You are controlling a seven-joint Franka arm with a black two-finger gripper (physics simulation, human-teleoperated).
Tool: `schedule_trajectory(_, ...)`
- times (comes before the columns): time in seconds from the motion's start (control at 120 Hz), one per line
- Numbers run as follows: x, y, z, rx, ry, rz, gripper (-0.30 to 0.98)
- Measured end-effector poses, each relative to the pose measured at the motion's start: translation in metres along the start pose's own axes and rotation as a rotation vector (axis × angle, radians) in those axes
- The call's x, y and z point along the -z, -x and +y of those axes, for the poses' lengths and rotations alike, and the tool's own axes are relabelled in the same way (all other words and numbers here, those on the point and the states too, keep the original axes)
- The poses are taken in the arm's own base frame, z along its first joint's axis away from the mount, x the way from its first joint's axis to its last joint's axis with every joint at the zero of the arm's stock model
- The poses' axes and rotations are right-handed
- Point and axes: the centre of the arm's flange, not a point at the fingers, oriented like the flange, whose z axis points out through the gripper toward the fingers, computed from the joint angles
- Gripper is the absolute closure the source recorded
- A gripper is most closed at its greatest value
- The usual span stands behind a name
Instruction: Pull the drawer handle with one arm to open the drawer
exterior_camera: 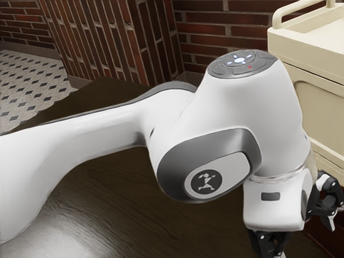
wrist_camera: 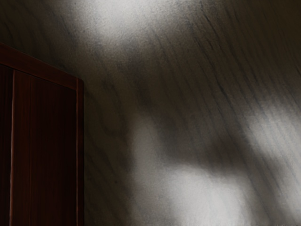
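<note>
Low at the exterior view's right, my gripper stands open, its two black fingers wide apart on either side of the white hand. Behind and below it lies a dark red-brown wooden surface, partly covered by the hand. In the wrist view a dark red wooden cabinet has a raised edge strip and an upright seam; it stands off to one side of my hand. I cannot tell where its drawer handle is.
A dark wood-grained tabletop lies under the arm, with bright glare patches. At the exterior view's right stands a cream cart with a rail, close behind the hand. Brick walls rise behind the table.
</note>
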Motion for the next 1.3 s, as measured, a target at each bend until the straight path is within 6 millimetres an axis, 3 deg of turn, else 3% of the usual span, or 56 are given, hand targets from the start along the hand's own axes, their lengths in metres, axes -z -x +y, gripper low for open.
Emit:
schedule_trajectory(0.5, -0.002, 0.028, -0.011, 0.022, -0.007, -0.007, 0.0)
schedule_trajectory(1.042, -0.018, 0.026, -0.026, -0.002, -0.132, -0.008, 0.0)
schedule_trajectory(1.3, -0.022, 0.037, -0.029, 0.011, -0.179, -0.012, 0.0)
